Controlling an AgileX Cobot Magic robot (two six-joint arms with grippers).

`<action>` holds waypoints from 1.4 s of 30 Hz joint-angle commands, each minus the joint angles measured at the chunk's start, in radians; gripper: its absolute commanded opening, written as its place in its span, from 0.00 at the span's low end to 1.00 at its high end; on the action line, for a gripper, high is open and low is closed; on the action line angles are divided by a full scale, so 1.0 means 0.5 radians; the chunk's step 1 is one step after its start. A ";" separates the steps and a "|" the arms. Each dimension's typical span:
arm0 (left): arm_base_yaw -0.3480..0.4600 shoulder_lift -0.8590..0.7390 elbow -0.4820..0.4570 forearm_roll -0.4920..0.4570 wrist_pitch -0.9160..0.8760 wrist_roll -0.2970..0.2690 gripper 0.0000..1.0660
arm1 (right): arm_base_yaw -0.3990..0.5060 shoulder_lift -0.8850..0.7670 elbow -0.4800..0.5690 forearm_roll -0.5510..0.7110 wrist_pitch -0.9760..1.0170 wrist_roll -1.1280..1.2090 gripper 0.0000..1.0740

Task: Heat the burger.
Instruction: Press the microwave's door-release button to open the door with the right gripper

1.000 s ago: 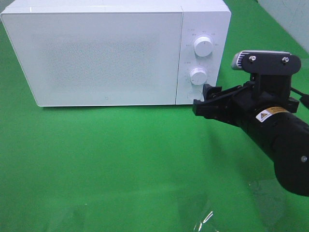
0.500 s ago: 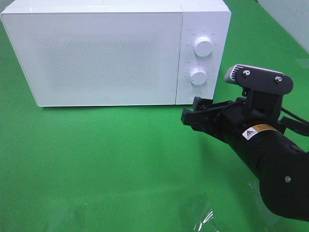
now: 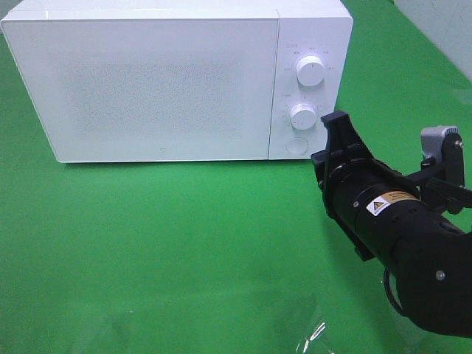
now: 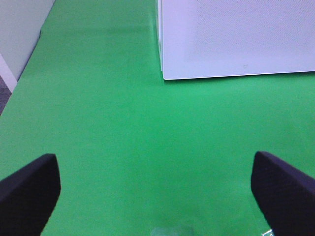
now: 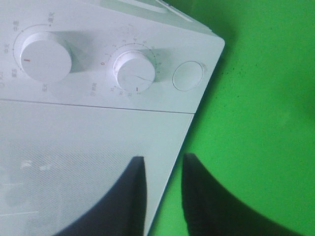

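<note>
Nowhere in sight, the burger: cannot tell its place, and cannot see through the speckled door (image 3: pixel 147 81) of the white microwave (image 3: pixel 313 29), shut flush with the casing. Under the microwave and out in front of it, a green table (image 3: pixel 184 243). On the microwave's right end, a control strip with an upper knob (image 3: pixel 310 71), a lower knob (image 3: pixel 303 116) beneath and a round button (image 3: pixel 296 145) lowest. Just off the microwave's front right corner, the right tool (image 3: pixel 338 127), level with the lower knob and the button, close to the control strip; cannot tell whether touching. Turned on edge, with its black arm (image 3: pixel 413 243) stretching away from the microwave. Seen from the right wrist, fingers (image 5: pixel 123 206) of that tool nearly pressed together, with a slim gap left between, pinching nothing; beyond the tips, the door's right edge and the control strip with both knobs and the button. Well out in front of the microwave's left front corner, the left tool (image 4: pixel 153 162), spread wide, fingers (image 4: pixel 29 191) far apart, pinching nothing; between them green table, and past that the lower left corner of the door. Off to the left of the microwave, a pale wall (image 4: pixel 19 34) along the table's edge.
</note>
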 commanded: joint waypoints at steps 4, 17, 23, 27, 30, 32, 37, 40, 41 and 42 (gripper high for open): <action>0.002 -0.036 0.004 -0.010 -0.002 -0.018 0.92 | 0.006 -0.006 -0.006 -0.032 0.002 0.294 0.00; 0.002 -0.036 0.004 -0.008 -0.002 -0.018 0.92 | -0.070 0.250 -0.124 -0.150 -0.002 0.606 0.00; 0.002 -0.036 0.004 -0.008 -0.002 -0.018 0.92 | -0.288 0.416 -0.256 -0.432 0.004 0.764 0.00; 0.002 -0.036 0.004 -0.008 -0.002 -0.018 0.92 | -0.390 0.498 -0.338 -0.514 0.058 0.838 0.00; 0.002 -0.036 0.004 -0.008 -0.002 -0.018 0.92 | -0.474 0.552 -0.404 -0.582 0.120 0.842 0.00; 0.002 -0.036 0.004 -0.008 -0.002 -0.018 0.92 | -0.514 0.582 -0.448 -0.624 0.142 0.852 0.00; 0.002 -0.036 0.004 -0.008 -0.002 -0.018 0.92 | -0.596 0.656 -0.562 -0.670 0.206 0.866 0.00; 0.002 -0.036 0.004 -0.008 -0.002 -0.018 0.92 | -0.634 0.726 -0.654 -0.660 0.228 0.868 0.00; 0.002 -0.036 0.004 -0.008 -0.002 -0.018 0.92 | -0.634 0.726 -0.654 -0.660 0.228 0.868 0.00; 0.002 -0.036 0.004 -0.008 -0.002 -0.018 0.92 | -0.668 0.764 -0.696 -0.670 0.248 0.868 0.00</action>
